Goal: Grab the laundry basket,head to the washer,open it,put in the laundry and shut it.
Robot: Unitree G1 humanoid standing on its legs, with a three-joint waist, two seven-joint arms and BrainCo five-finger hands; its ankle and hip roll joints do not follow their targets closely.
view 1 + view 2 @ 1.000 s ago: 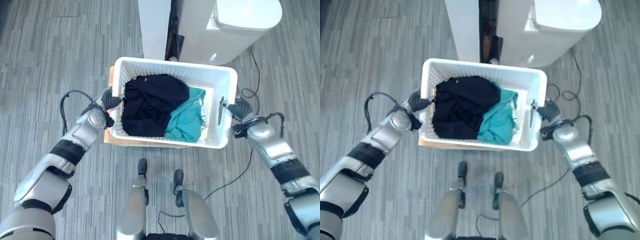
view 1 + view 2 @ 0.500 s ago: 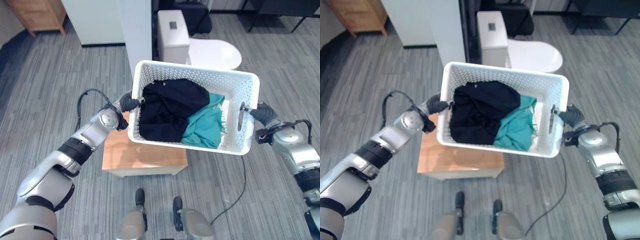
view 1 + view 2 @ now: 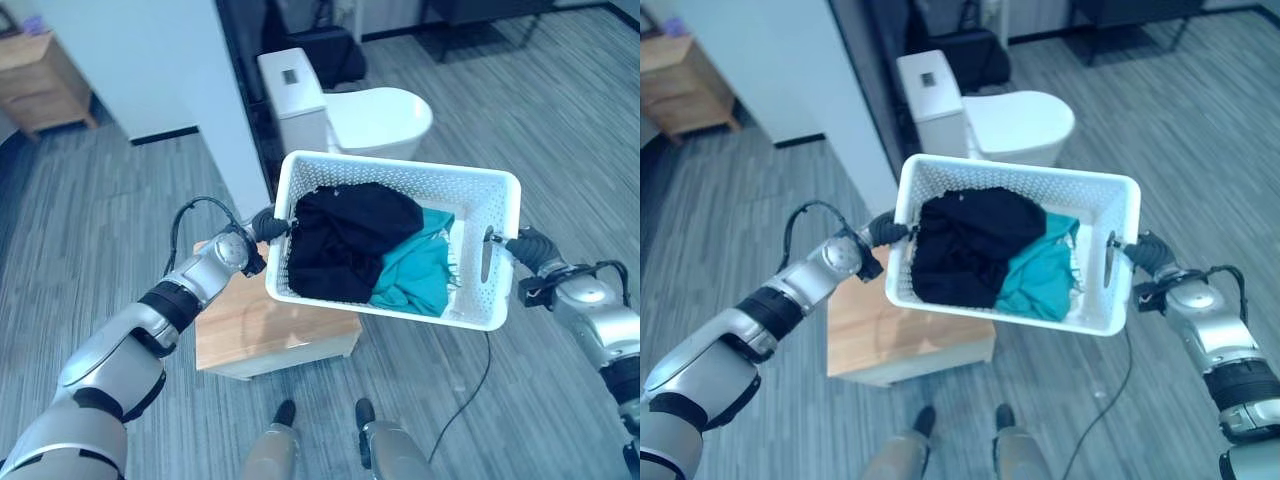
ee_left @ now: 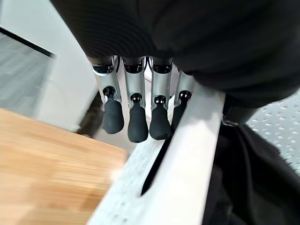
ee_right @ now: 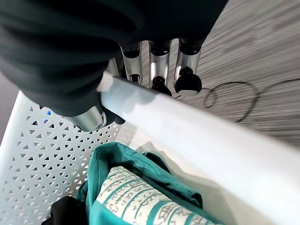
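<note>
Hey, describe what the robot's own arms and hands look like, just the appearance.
Both arms are smooth silver-grey shells with dark bands at the joints. The left hand has a row of silver fingers ending in rounded dark tips, under a dark ribbed cover at the back and wrist. The right hand looks the same: silver fingers, dark tips, dark ribbed cover.

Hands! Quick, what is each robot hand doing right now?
Left hand: shut on the white laundry basket, gripping its left rim.
Right hand: shut on the basket's right rim.
</note>
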